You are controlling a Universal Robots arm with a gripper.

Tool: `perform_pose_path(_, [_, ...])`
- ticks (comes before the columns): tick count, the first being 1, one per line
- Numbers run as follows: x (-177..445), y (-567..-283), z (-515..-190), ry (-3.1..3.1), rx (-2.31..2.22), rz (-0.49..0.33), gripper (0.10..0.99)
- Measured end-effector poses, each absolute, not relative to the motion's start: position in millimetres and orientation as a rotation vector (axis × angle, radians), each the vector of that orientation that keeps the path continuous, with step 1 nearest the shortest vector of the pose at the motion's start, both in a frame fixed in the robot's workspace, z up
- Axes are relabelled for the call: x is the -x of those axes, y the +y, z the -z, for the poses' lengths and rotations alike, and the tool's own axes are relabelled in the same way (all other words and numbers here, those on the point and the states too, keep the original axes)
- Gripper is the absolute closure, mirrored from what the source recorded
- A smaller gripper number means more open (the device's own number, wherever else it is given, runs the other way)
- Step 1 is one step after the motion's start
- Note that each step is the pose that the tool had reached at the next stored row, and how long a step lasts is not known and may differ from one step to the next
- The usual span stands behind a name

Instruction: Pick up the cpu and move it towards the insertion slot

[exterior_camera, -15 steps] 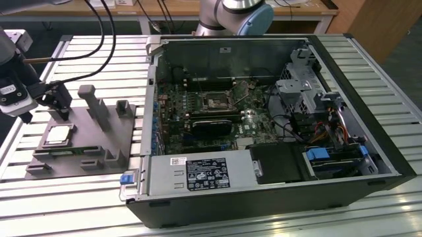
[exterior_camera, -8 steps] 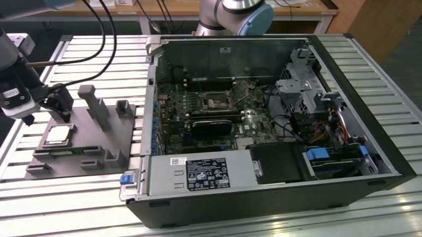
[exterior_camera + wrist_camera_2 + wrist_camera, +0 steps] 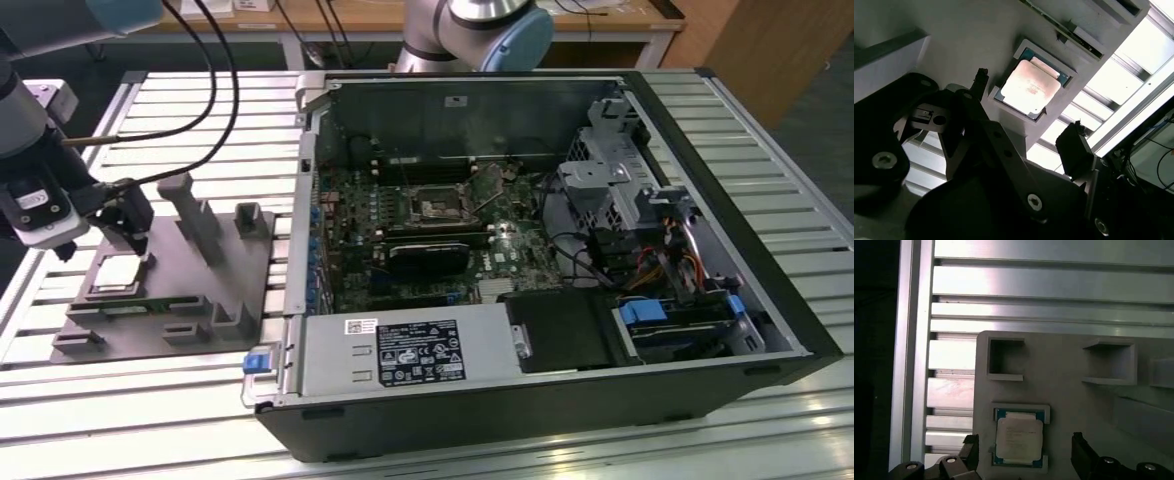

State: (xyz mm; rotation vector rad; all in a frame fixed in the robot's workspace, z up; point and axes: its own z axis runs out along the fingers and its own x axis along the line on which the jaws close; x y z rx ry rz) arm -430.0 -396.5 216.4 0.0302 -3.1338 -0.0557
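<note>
Gripper point(image 3: 1025, 456) jaws spread wide, a finger on either side of the cpu point(image 3: 1019, 440), neither touching; cpu flat in its recess on the grey fixture point(image 3: 1064, 390), exterior view's left, insertion slot point(image 3: 437, 207) well apart rightward.

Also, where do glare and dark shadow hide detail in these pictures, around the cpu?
Second wrist view: the cpu top is washed out pale, the table slats glare white, the gripper is a dark silhouette. First wrist view: slats glare, cpu evenly lit. Exterior view: even light, case interior dim.
</note>
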Motion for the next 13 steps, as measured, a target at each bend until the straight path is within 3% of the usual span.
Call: perform_pose_path(13, [430, -397, -201, -3.134, -0.030, 0.056, 0.263])
